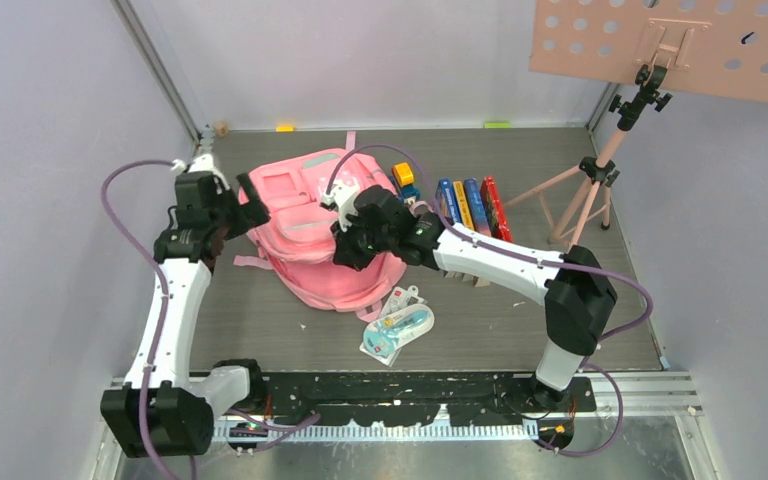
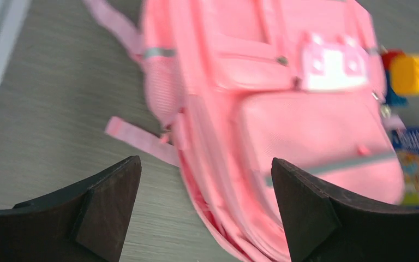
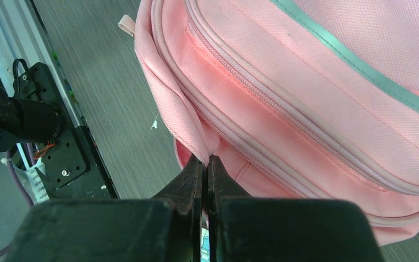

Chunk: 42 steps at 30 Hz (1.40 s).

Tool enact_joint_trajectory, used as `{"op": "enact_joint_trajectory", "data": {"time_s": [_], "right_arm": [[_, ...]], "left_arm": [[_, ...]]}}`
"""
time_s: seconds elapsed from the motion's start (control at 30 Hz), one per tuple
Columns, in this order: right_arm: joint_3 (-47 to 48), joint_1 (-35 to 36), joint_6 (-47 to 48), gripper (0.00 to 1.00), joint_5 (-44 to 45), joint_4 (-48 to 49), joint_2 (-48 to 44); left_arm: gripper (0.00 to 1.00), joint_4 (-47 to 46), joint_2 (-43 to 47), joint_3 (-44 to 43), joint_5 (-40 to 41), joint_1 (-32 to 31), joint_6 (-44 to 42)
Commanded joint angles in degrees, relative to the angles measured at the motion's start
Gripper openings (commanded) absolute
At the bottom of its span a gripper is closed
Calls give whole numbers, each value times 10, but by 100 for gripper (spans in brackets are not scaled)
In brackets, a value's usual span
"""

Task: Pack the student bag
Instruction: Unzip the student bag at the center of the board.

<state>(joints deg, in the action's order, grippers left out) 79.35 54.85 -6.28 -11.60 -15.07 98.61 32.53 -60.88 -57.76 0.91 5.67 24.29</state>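
Student bag (image 1: 300,215) is laid flat btwn the arms, long axis approx. front-to-back; a fold at its near edge is pinched by R gripper (image 3: 205,159), while L gripper (image 2: 205,164) is spread wide just left of it.

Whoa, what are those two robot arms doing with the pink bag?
They are working on a large soft pink fabric backpack lying on the grey table. The right gripper is shut, pinching a fold of fabric at its edge. The left gripper hangs open beside the backpack, holding nothing. A row of colourful books and a flat plastic packet sit outside it on the table.
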Motion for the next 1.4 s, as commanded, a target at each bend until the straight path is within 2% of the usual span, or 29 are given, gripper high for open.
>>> {"op": "enact_joint_trajectory", "data": {"time_s": [0.0, 0.1, 0.27, 0.43, 0.57, 0.73, 0.93, 1.03, 1.23, 1.3, 1.37], "right_arm": [[55, -20, 2, 0, -32, 2, -14], [72, -31, 6, 0, -34, -20, -11], [75, -44, 13, 0, -23, -27, -24], [89, -49, 21, 0, -21, -47, -22], [89, -50, 25, 0, -12, -54, -20], [91, -50, 23, 1, -13, -52, -26], [94, -50, 26, 0, -17, -54, -34], [100, -50, 29, 0, -18, -60, -31], [100, -50, 22, 0, -29, -53, -35], [97, -50, 16, 0, -36, -49, -38], [93, -50, 13, 0, -41, -44, -41]], "left_arm": [[92, 75, -17, -72, -88, -100, -101], [92, 69, -26, -82, -168, -156, -166], [92, 66, -9, -68, -182, -229, -254], [92, 11, 26, -28, -226, -267, -271], [93, 21, 40, -34, -226, -297, -299], [91, 19, 37, -16, -139, -332, -335], [76, 24, 19, -18, 12, -379, -346], [71, 14, 21, -8, 41, -403, -352], [70, 2, 15, 12, 60, -413, -351], [66, -9, 13, 21, 54, -413, -348], [59, -13, 10, 26, 53, -413, -344]]}}
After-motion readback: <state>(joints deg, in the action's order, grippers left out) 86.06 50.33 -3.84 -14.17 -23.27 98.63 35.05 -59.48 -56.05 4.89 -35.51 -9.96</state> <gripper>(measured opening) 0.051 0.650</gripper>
